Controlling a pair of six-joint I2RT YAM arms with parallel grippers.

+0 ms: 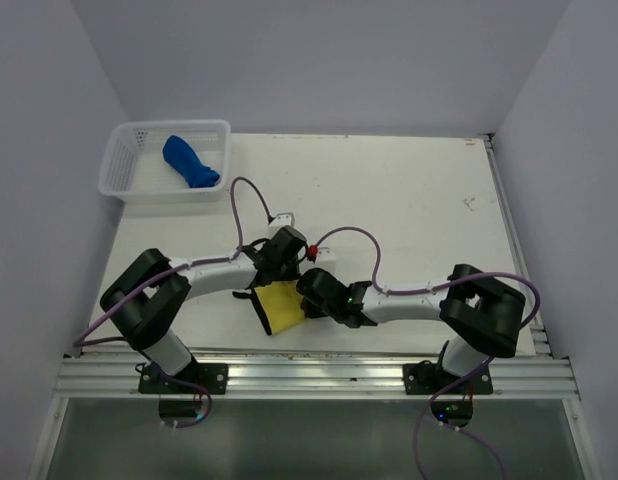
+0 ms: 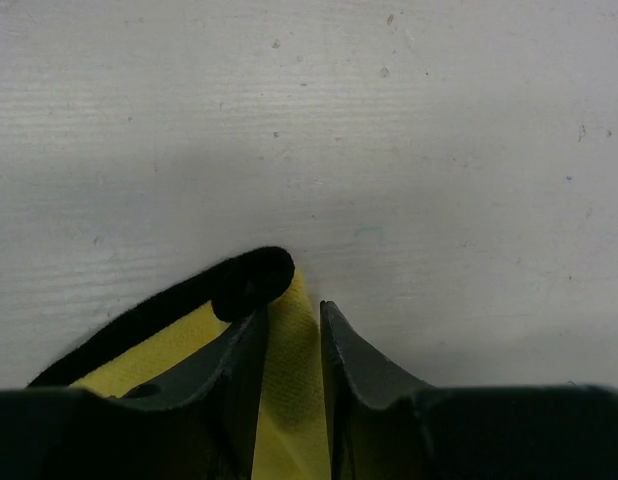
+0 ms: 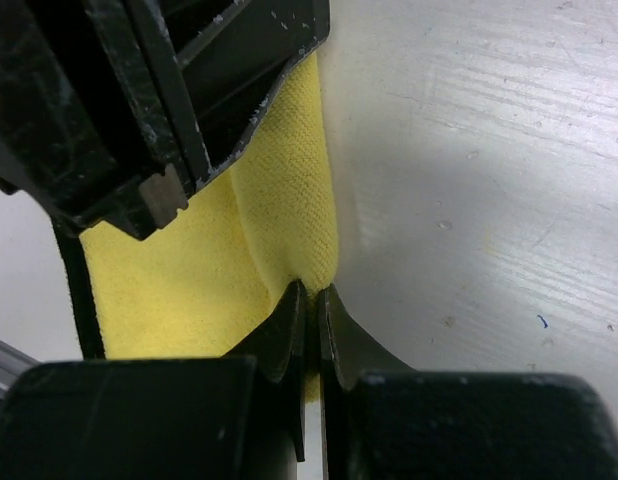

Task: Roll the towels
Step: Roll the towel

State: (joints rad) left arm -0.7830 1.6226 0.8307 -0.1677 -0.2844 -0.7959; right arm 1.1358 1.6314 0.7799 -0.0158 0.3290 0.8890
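Note:
The yellow towel [image 1: 279, 305] lies near the table's front edge between the two arms. Its black edging [image 2: 244, 280] curls up at one corner. My left gripper [image 2: 294, 305] reaches down on the towel's far side, its jaws closing on a raised yellow fold [image 2: 289, 380]. My right gripper [image 3: 312, 290] is shut on the towel's right edge [image 3: 299, 230], the cloth pinched thin between its tips. The left gripper's black body [image 3: 189, 100] stands just beyond it. The blue towel [image 1: 189, 162] lies bundled in the white basket [image 1: 129, 170] at the back left.
A small white block with a red tip [image 1: 324, 252] is part of the right gripper. Purple cables [image 1: 249, 195] loop above both arms. The metal rail [image 1: 309, 375] runs along the near edge.

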